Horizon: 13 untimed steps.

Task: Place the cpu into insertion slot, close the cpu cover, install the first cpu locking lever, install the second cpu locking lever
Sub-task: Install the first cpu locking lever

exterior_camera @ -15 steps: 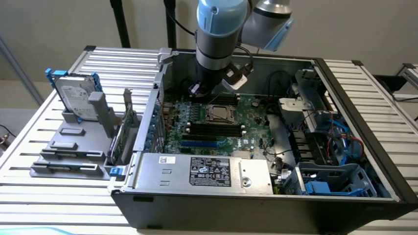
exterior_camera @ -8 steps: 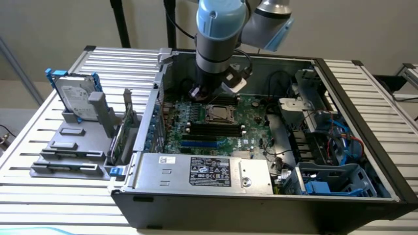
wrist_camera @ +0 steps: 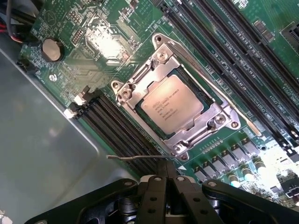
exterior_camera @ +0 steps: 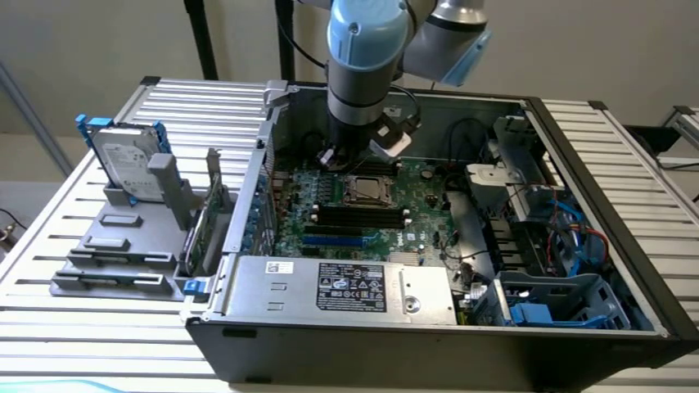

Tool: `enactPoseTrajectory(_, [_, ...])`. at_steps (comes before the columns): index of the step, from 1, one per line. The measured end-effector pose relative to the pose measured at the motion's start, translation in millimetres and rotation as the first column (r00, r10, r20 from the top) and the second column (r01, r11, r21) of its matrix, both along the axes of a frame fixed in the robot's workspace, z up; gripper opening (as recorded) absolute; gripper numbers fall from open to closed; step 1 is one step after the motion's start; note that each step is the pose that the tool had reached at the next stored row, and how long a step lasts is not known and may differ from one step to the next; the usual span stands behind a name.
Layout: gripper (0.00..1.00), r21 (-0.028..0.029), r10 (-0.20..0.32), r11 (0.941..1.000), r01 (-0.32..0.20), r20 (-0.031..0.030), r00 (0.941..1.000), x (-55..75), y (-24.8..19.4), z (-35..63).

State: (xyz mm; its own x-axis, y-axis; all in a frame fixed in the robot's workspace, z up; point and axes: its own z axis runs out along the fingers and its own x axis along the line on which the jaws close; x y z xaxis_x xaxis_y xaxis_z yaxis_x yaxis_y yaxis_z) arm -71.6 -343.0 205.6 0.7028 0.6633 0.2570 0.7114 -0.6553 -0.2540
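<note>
The cpu [wrist_camera: 172, 103] lies pinned flat under the closed cover [wrist_camera: 161, 63], and the gripper [wrist_camera: 169, 179], empty with fingers pressed into one blunt tip, hangs beside a loose lever [wrist_camera: 135, 157].

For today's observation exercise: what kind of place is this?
Probably a robotics lab bench for computer assembly: a robot arm reaches into an open computer case on a slatted metal table.

Counted one cpu [wrist_camera: 172, 103], one cover [wrist_camera: 205, 125], one coin cell [wrist_camera: 51, 49]. One case [exterior_camera: 437, 352] held one power supply [exterior_camera: 349, 286]. One hard drive [exterior_camera: 123, 160] stood outside. One arm [exterior_camera: 366, 65].
</note>
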Motion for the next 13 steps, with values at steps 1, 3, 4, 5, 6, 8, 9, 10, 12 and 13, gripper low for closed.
enactPoseTrajectory(1, [0.11,-0.0006,0.000,1.0000,0.000,0.0004,1.0000,0.0,1.0,-0.4])
enactPoseTrajectory(3, [0.11,-0.0019,0.000,1.0000,0.000,0.0013,1.0000,0.0,2.7,-1.4])
enactPoseTrajectory(4, [0.11,-0.0029,0.000,1.0000,0.000,0.0018,1.0000,0.0,3.4,-1.9])
enactPoseTrajectory(5, [0.11,-0.0046,0.000,1.0000,0.000,0.0019,1.0000,0.0,3.8,-2.2])
enactPoseTrajectory(6, [0.11,-0.0076,0.000,1.0000,0.000,0.0018,1.0000,0.0,4.1,-2.3])
enactPoseTrajectory(8, [0.11,-0.0152,0.000,0.9999,0.000,0.0018,1.0000,0.0,4.3,-2.4])
enactPoseTrajectory(9, [0.11,-0.0187,0.000,0.9998,0.000,0.0019,1.0000,0.0,4.5,-2.5])
enactPoseTrajectory(10, [0.11,-0.0218,0.000,0.9998,0.000,0.0019,1.0000,0.1,4.8,-2.6])
enactPoseTrajectory(12, [0.11,-0.0264,0.000,0.9997,0.000,0.0018,1.0000,0.4,5.3,-2.7])
enactPoseTrajectory(13, [0.11,-0.0282,0.000,0.9996,0.000,0.0018,1.0000,0.7,5.7,-2.8])
